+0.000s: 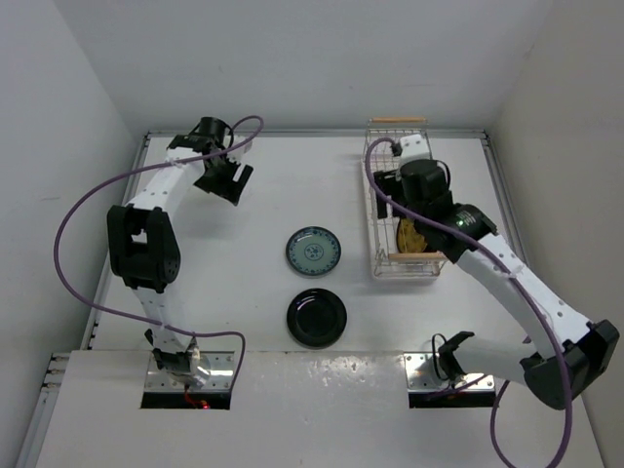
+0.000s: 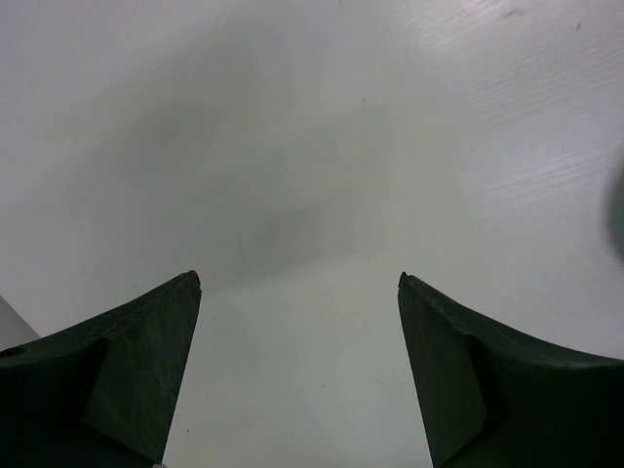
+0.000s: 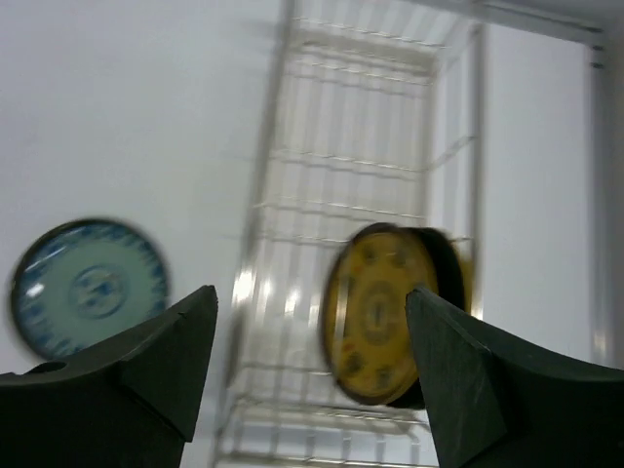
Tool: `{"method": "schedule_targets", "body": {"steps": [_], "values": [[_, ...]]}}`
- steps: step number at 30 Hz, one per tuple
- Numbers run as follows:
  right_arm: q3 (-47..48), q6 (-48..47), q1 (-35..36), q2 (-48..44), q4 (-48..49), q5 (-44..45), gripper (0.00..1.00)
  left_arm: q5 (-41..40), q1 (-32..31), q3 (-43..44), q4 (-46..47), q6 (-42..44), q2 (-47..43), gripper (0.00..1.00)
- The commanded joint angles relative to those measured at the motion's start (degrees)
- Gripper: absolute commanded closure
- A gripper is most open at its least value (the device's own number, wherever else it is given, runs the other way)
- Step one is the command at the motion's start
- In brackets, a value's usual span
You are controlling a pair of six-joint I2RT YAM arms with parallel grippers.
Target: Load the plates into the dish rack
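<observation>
Left claw (image 2: 297, 283) hung open and empty over bare white table (image 1: 273, 195) in the far left corner, well apart from every plate; its wrist camera showed only the two dark fingers spread wide with nothing between them. Moving right, two plates lay flat on the table near its middle, not yet loaded: a pale blue patterned plate (image 1: 314, 251) farther from the arms, and a glossy black plate (image 1: 317, 317) nearer to them, close together but not touching. Further right stood the dish rack (image 1: 375, 195), a long white wire basket with a wooden bar handle at each short end, running away from the arms along the right side of the table. An amber-yellow plate (image 3: 380, 312) with a dark pattern stood on edge inside it, at the end nearest the arms. A dark rim showed just behind that plate, most likely a second plate leaning against it, though the blur made it hard to be certain. The rest of the rack, toward the far handle, looked unfilled. The right claw (image 3: 310, 291) hovered above the near end of the rack, fingers spread and holding nothing, with the yellow plate in view between them. Judging from this, the job was partly done: at least one plate was in the rack, and the blue and black plates on the table were left to load.
</observation>
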Motion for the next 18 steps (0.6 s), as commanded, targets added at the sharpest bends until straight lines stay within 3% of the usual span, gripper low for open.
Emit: {"method": "schedule_targets", "body": {"steps": [1, 4, 9, 15, 18], "values": [[-3.78, 2.63, 6.24, 0.56, -1.09, -14.79, 0.23, -4.1, -0.07, -3.4, -0.32, 1.13, -5.14, 0.13], [-7.47, 3.94, 13.52, 3.38, -3.02, -22.64, 0.22, -5.51, -0.07, -7.79, -0.32, 1.13, -8.39, 0.13], [-18.44, 11.15, 26.1, 2.42, 5.74, -22.67, 0.22, -6.05, 0.54, -14.99, 1.6, 1.65, -13.23, 0.13], [-25.05, 14.49, 31.77, 11.8, 17.35, -17.31, 0.22, -6.05, 1.86, -18.08, 2.84, 1.13, -16.48, 0.13], [-24.8, 17.73, 31.5, 16.12, 16.5, -12.66, 0.22, -6.05, 2.39, -19.22, 2.84, 1.13, -18.15, 0.13]]}}
